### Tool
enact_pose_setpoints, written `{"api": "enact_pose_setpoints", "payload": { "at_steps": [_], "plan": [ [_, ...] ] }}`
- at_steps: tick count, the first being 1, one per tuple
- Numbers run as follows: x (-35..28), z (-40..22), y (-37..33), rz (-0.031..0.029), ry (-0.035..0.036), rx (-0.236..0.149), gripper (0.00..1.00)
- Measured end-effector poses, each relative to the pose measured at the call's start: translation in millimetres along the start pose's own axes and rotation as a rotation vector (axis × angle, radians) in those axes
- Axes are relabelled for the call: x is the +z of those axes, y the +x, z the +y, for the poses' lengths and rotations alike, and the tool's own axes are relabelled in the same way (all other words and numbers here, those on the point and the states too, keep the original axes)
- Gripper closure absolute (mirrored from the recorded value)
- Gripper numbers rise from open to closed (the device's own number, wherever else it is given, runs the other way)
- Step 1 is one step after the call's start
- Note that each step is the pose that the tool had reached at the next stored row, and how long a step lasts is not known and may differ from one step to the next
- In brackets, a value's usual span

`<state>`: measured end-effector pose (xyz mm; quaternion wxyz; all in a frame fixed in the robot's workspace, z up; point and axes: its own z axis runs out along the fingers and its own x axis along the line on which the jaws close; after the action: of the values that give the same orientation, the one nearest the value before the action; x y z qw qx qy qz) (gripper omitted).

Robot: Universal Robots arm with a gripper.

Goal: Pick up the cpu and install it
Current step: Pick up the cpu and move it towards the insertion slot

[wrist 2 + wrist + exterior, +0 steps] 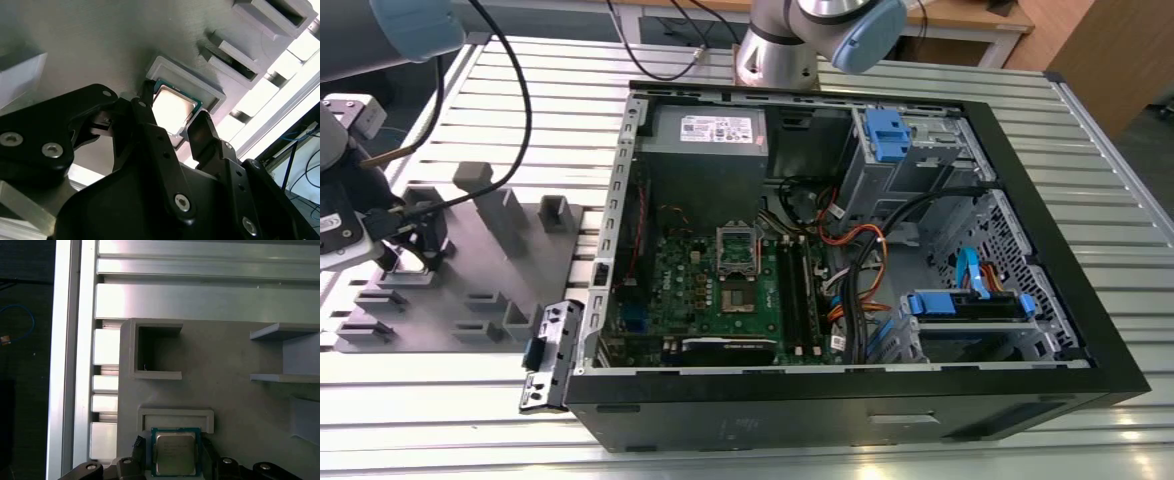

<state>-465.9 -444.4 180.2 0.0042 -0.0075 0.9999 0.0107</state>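
At the far left of the exterior view, the end effector point(407, 258) hangs low over the grey tray point(480, 290), which lies on the slatted metal surface point(454, 400). In both wrist views the cpu point(172, 106) sits directly between the fingers point(200, 127), flat in its shallow pocket point(175, 415) with its shiny top facing up. The fingers stand apart, one along each of two opposite edges and very close to them. No firm clamp on the chip shows.

The step in hand looks like the grasp itself. To do it well, the fingers should probably meet the thin side edges squarely and at the same time, so the chip is not pushed against the pocket wall or tipped up on one corner. The hold should be light and centred on the edges, because the part is flat and gives little to grip. A lopsided hold would likely let it swing.

Well away from the end effector, toward the exterior view's right, the open computer case point(1067, 390) lies on its side. The dark socket point(736, 248) on its board has nothing seated in it.
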Motion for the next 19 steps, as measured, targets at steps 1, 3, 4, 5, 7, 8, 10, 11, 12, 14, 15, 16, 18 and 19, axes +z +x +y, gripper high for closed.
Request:
{"api": "enact_pose_setpoints", "payload": {
  "at_steps": [1, 3, 4, 5, 7, 8, 10, 11, 12, 14, 15, 16, 18, 19],
  "plan": [
    [-0.1, 0.0, 0.0, -0.0001, 0.0000, 0.000, 0.45],
    [-0.8, 0.0, 0.0, 0.0000, 0.0000, 0.000, 0.45],
    [-1.4, 0.0, 0.0, 0.0001, 0.0000, 0.000, 0.45],
    [-1.8, 0.1, 0.0, 0.0000, 0.0000, 0.000, 0.45],
    [-2.4, 0.1, 0.0, -0.0002, -0.0001, 0.000, 0.45],
    [-2.7, 0.1, 0.0, -0.0002, -0.0001, 0.000, 0.45],
    [-3.5, 0.1, 0.0, -0.0001, 0.0000, 0.000, 0.45],
    [-3.7, 0.1, 0.0, -0.0001, -0.0001, 0.000, 0.45],
    [-3.7, 0.1, 0.0, -0.0002, -0.0001, 0.000, 0.45],
    [-3.8, 0.1, -0.1, -0.0001, 0.0000, 0.000, 0.45],
    [-3.8, 0.1, -0.2, 0.0000, 0.0000, 0.000, 0.45],
    [-3.8, 0.2, -0.4, 0.0000, 0.0000, 0.000, 0.45],
    [-3.8, 0.1, -1.0, 0.0000, 0.0000, 0.000, 0.45],
    [-3.8, 0.1, -1.2, -0.0001, -0.0001, 0.000, 0.45]
  ]
}}
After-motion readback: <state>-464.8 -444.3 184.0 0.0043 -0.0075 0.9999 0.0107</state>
